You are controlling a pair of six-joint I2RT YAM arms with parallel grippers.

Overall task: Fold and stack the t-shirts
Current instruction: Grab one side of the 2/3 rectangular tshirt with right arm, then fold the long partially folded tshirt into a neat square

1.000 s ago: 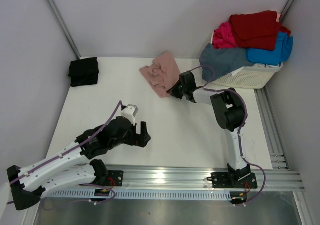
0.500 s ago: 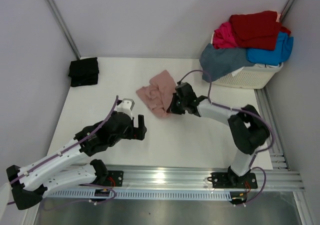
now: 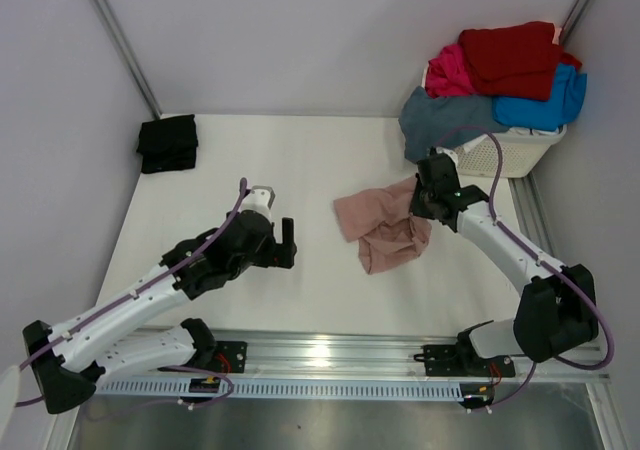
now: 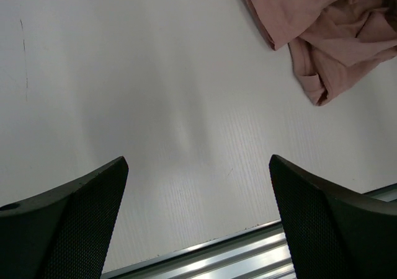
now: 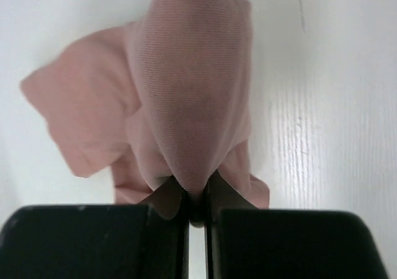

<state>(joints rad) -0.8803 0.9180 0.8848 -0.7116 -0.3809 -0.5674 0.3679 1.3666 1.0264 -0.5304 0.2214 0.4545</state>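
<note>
1. Clamped shut in the right gripper (image 3: 417, 206): a raised ridge of the dusty-pink t-shirt (image 3: 380, 228), with the rest lying crumpled on the table (image 3: 300, 160), just right of the middle.
2. Spread fully wide and holding nothing: the left gripper (image 3: 284, 242), poised over bare table to the left of the pink cloth and apart from it.
3. Apparently finished: the black t-shirt (image 3: 167, 143), a compact folded bundle in the far left corner, well apart from everything else.
4. Not yet begun: flattening and folding the pink one, with no hem or sleeve laid out straight.
5. Heaped unfolded on the white laundry basket (image 3: 500, 158) at the far right: the slate-blue t-shirt (image 3: 445, 120), the magenta t-shirt (image 3: 450, 70), the red t-shirt (image 3: 510, 55) and the bright-blue t-shirt (image 3: 545, 105).
6. Judged early in the task: at most one of six folded, no stack of two yet.
</note>
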